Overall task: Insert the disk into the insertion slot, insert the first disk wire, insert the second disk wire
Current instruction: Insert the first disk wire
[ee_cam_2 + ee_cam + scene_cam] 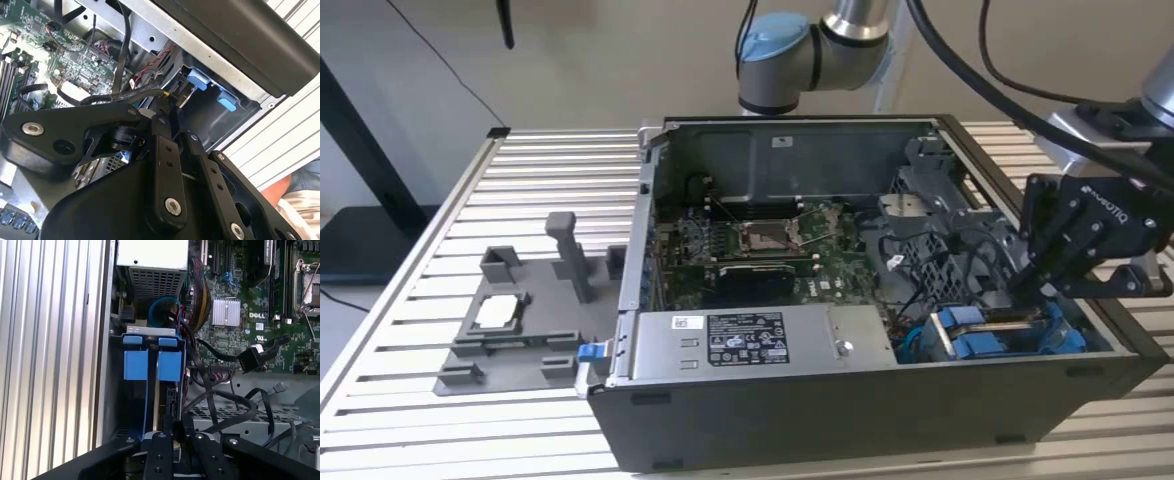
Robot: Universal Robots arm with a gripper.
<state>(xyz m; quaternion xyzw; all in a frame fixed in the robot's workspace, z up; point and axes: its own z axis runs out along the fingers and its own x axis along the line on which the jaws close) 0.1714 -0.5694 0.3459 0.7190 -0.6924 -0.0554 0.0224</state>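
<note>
End effector: the black two-fingered end effector (166, 106) hung low inside the case. Its fingers were pressed together on what looked like the connector end of a thin black wire (115, 97), so it was judged closed on it.
Disk: the silver hard drive in its bright blue plastic carrier frame (169, 365) stood directly beneath the end effector and looked already seated. Only the blue tabs and a thin edge showed.
Slot: the narrow grey-metal and blue-plastic drive bay (150, 330) enclosed the disk, just under the fingertips.
Step in hand: judged to be a disk wire, likely the first. The disk insertion looked done, and no wire could be seen plugged into the disk.
What it called for: probably squaring the connector to the disk's port and pressing straight, with the loose black cables (225, 405) beside the end effector kept clear.
Case: the open black computer case (854, 420) held a green motherboard (761, 250) farther from the end effector, with a grey metal power supply box (747, 345) alongside.
Table: a slatted aluminium table (547, 180) carried the case. A grey plastic fixture (520, 320) lay across the case from the end effector.
Room: a plain beige wall (587, 60) stood farthest off.
</note>
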